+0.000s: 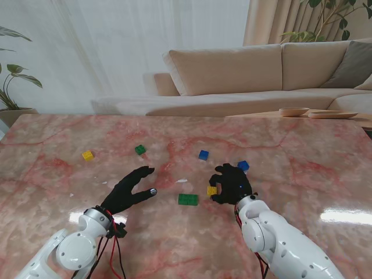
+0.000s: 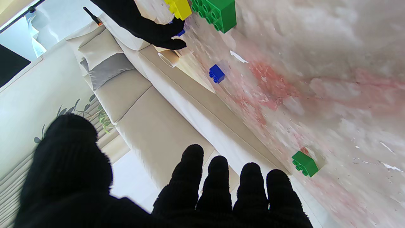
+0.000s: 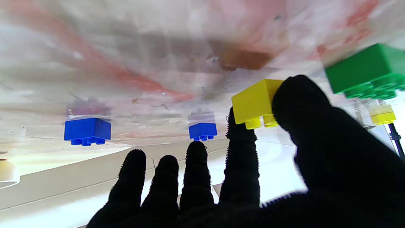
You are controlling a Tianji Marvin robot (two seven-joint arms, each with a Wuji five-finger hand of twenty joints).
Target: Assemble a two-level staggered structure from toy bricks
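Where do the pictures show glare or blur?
Stand view: window glare on the table at the right. Left wrist view: the marble beside the big green brick is smeared. Right wrist view: the table is blurred; the yellow brick stays sharp.

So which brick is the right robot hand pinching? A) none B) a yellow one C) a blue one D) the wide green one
B: the right robot hand has its thumb and a finger closed on a yellow brick, while the wide green brick lies untouched beside it and the blue bricks sit farther away.
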